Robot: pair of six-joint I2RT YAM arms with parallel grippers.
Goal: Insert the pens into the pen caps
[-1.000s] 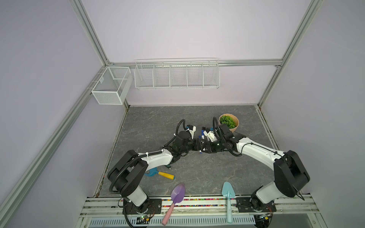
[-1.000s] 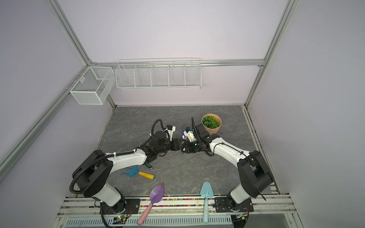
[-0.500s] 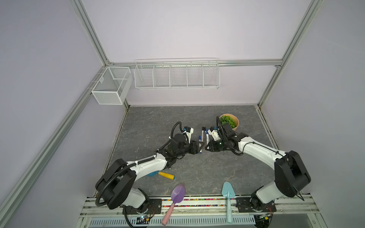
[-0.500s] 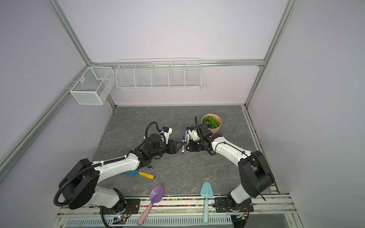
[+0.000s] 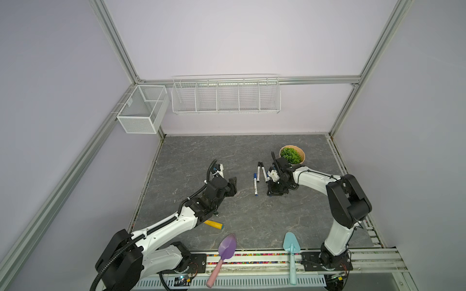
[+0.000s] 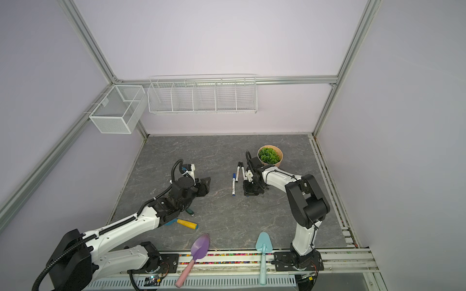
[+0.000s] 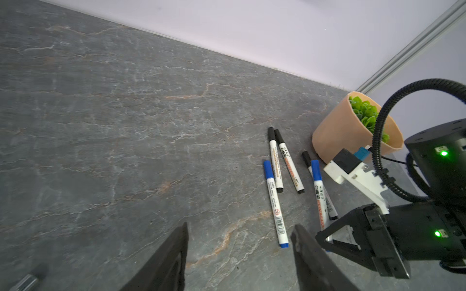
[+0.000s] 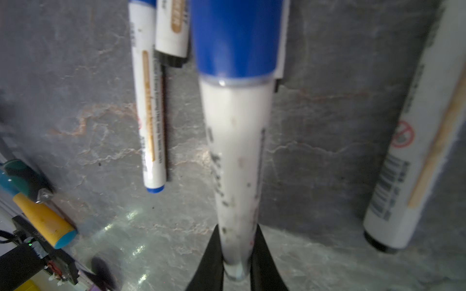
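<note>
Grey, marble-veined matt table (image 5: 227, 156), enclosed by plain lilac walls (image 5: 227, 37). Noted: the right hand (image 8: 238, 254) is clamped on the tail end of one pen (image 8: 237, 151), which has a smooth round white barrel, smudged dark print and a glossy blue cap (image 8: 235, 37) fitted. Four more capped pens (image 7: 275, 201) lie flat just beside that hand, one blue-capped and three black-capped. The left hand (image 7: 239, 241) stands apart from them, jaws spread, holding nothing.
</note>
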